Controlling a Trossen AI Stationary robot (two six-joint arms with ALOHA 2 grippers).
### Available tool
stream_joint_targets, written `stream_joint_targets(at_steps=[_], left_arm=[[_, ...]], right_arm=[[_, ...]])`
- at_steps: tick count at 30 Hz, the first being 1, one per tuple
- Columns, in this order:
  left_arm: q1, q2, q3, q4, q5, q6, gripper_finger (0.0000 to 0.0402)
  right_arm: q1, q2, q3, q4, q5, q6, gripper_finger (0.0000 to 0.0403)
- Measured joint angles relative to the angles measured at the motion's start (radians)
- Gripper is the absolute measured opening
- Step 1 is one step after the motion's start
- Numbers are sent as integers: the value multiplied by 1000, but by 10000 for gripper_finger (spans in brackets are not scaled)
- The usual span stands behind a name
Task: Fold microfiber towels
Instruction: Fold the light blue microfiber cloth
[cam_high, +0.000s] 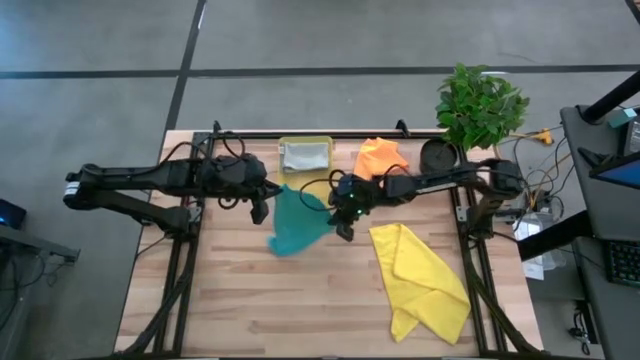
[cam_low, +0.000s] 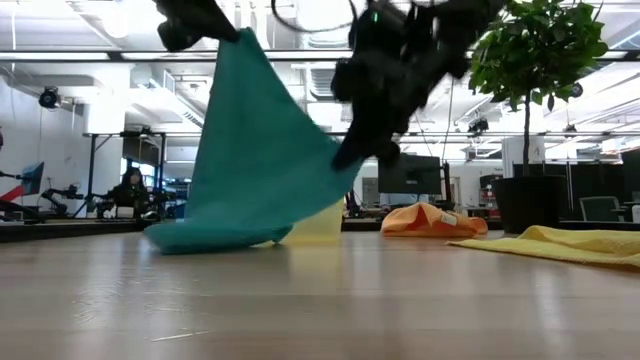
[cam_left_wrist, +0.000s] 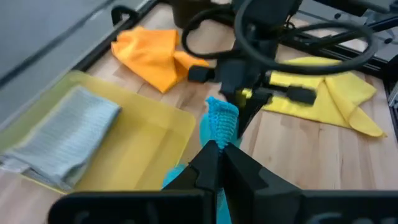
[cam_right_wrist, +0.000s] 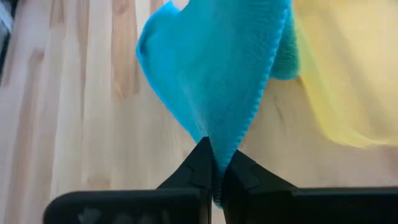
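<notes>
The teal towel (cam_high: 298, 222) hangs between my two grippers over the middle of the table, and its lower fold (cam_low: 200, 238) rests on the wood. My left gripper (cam_high: 262, 208) is shut on its higher end. My right gripper (cam_high: 345, 230) is shut on a lower corner, closer to the table. The grey towel (cam_high: 303, 155) lies folded in the yellow tray (cam_high: 322, 142) at the far edge. The orange towel (cam_high: 380, 157) lies crumpled beside the tray. The yellow towel (cam_high: 420, 280) lies spread at the near right. My left gripper pinches the teal towel's upper corner (cam_left_wrist: 219, 124) between its two fingers, slanting down from the table's left. The cloth falls from there (cam_low: 235, 40) in a broad sheet down to the table. My right gripper pinches another corner (cam_right_wrist: 225, 140) between its two fingers, slanting down from the table's right. That corner (cam_low: 345, 160) is lifted clear, and the edge running up to the left gripper is drawn fairly straight.
A potted plant (cam_high: 480, 105) and a dark round pot (cam_high: 438, 155) stand at the far right corner. Bare wood (cam_high: 260, 300) lies toward the near left. The tray stands just behind the hanging towel.
</notes>
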Motion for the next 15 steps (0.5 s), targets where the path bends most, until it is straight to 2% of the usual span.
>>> stream_joint_targets(at_steps=[7,11,15], left_arm=[[14,-50,5,2,-112,98,0],[48,-74,5,20,-203,214,0],[108,-97,6,105,-238,344,0]], right_arm=[[-13,-149,235,-466,209,-234,8],[-64,-188,367,-596,338,-311,8],[-130,-191,488,-683,429,-342,8]])
